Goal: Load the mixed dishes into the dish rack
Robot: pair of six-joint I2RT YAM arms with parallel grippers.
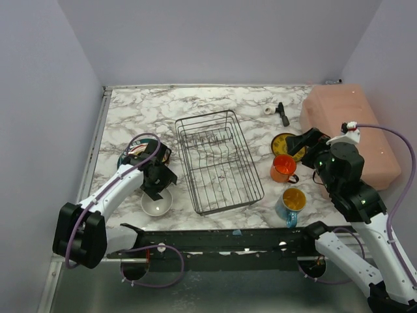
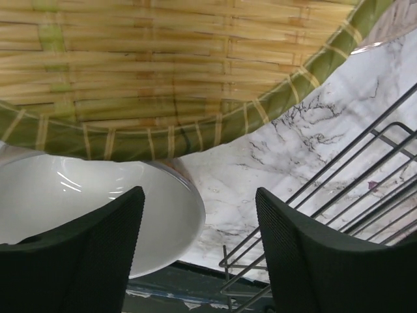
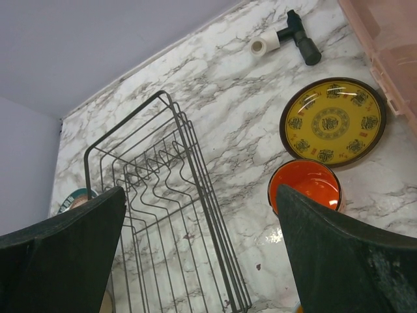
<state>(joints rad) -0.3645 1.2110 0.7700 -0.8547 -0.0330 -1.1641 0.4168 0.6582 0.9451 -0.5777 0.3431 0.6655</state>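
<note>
At the left of the top view, my left gripper (image 1: pixel 158 177) hangs just above the white bowl (image 1: pixel 156 205), a smooth, glossy round on the veined marble table (image 1: pixel 130 107). Its black, finely textured fingers (image 2: pixel 78 261) stand apart with nothing between them, and in the wrist view the bowl's rim lies under the gap. The upper part of that view is filled by a green-rimmed plate (image 2: pixel 195 140) with a woven bamboo pattern.

In the centre sits the dish rack (image 1: pixel 218 162), a rectangular basket of thin black wire, set slightly askew, with a row of upright tines in its far half.

Right of it stand the glossy orange mug (image 1: pixel 283 168) and, lower in the frame, the blue mug with yellow inside (image 1: pixel 290 203). The small yellow dark-rimmed plate (image 1: pixel 284 143) lies above them, flat and printed with ringed motifs. My right gripper (image 1: pixel 303 140) hovers over that plate, its fingers (image 3: pixel 352 261) spread wide and holding nothing. The large pink box (image 1: pixel 355 134) fills the right edge.
</note>
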